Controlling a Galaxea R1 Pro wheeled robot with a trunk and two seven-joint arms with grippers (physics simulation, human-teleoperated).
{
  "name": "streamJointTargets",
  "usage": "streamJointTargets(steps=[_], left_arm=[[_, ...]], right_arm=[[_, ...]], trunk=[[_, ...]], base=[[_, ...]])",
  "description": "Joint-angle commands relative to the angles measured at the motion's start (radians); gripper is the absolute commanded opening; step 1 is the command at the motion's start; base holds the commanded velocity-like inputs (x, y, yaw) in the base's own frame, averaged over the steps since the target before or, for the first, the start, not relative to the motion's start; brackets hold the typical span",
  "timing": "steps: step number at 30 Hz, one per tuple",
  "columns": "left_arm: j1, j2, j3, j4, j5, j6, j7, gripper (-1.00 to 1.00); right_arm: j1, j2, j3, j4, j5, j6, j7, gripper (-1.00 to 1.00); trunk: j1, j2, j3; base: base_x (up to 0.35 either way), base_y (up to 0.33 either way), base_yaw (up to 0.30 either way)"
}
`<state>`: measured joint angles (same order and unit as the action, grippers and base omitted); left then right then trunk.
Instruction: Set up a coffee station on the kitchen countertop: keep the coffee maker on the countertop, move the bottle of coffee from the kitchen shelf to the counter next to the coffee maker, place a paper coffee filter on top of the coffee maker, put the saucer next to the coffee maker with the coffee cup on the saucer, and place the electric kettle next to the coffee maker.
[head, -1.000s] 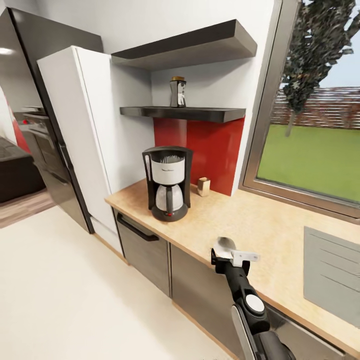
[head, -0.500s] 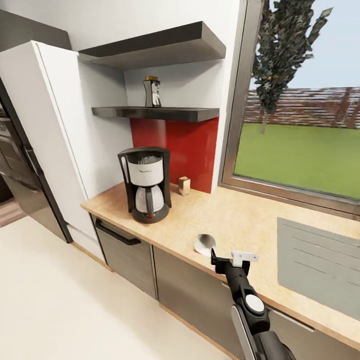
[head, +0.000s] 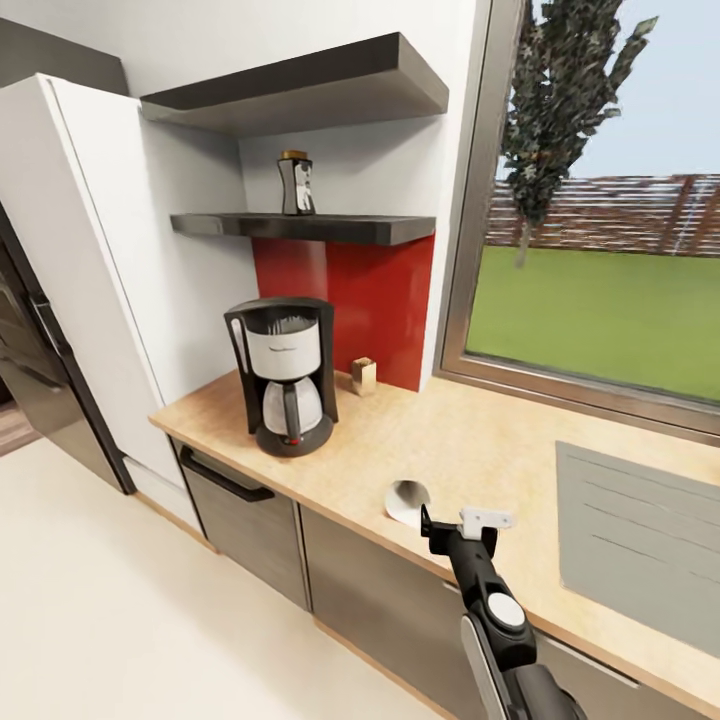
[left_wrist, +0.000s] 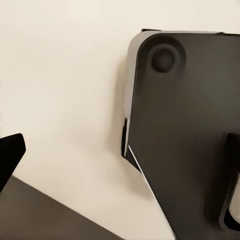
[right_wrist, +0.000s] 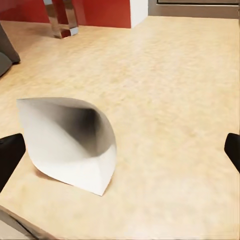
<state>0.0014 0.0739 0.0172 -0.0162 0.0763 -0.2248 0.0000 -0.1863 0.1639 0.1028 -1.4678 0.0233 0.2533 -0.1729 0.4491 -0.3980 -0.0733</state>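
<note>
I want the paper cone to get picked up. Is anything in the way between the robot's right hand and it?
Nothing visible. The paper coffee filter lies on its side on bare countertop, just ahead of the open right end effector.

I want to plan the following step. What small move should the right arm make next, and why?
Probably ease the right gripper forward and down around the white paper cone filter. The filter lies on the beige countertop near its front edge, just ahead of the open fingers, ungrasped, while the black coffee maker has no filter on top.
</note>
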Motion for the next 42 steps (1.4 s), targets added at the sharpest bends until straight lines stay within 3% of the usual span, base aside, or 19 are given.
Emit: streamJointTargets(steps=[1, 15, 42], left_arm=[[0.0, 0.001, 0.0, -0.001, 0.008, -0.001, -0.001, 1.0], [0.0, 0.003, 0.0, 0.001, 0.008, -0.001, -0.002, 1.0], [0.0, 0.002, 0.0, 0.002, 0.008, -0.002, -0.002, 1.0]], right_arm=[[-0.001, -0.001, 0.001, 0.018, 0.003, 0.007, -0.006, 1.0], [-0.002, -0.055, -0.001, 0.06, 0.002, 0.007, -0.007, 1.0], [-0.002, -0.057, 0.001, 0.096, 0.0, 0.006, -0.006, 1.0]], trunk=[[0.001, -0.002, -0.002], [0.001, -0.002, -0.002], [0.001, -0.002, -0.002]], base=[[0.186, 0.0, 0.0], [0.242, 0.0, 0.0], [0.027, 0.0, 0.0]])
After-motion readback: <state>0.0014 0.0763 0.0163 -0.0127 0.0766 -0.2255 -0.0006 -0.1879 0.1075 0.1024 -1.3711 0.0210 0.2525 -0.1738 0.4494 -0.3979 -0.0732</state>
